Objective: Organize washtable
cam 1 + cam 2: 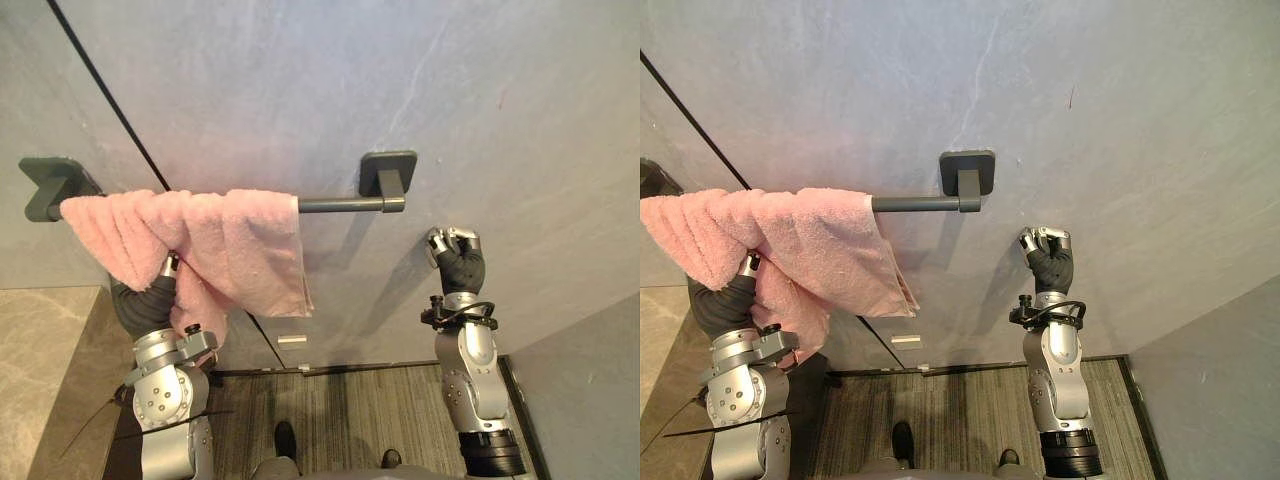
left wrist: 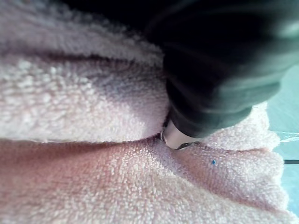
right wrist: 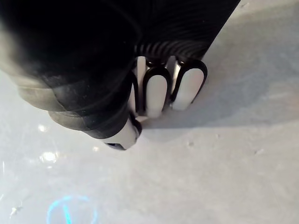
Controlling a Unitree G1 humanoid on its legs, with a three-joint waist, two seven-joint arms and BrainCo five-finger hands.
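Pink towel hangs bunched over the dark towel bar on the grey wall, directly above our left hand, which is buried in its folds; we cannot tell whether that hand grasps it. Our right hand is clenched on nothing, well apart from the towel, just below the bar's end bracket.

Place: bathroom or washroom.
Fitting: dark towel bar mounted on grey stone-look wall.
Linen: pink towel draped over it.
Surface: stone counter alongside.
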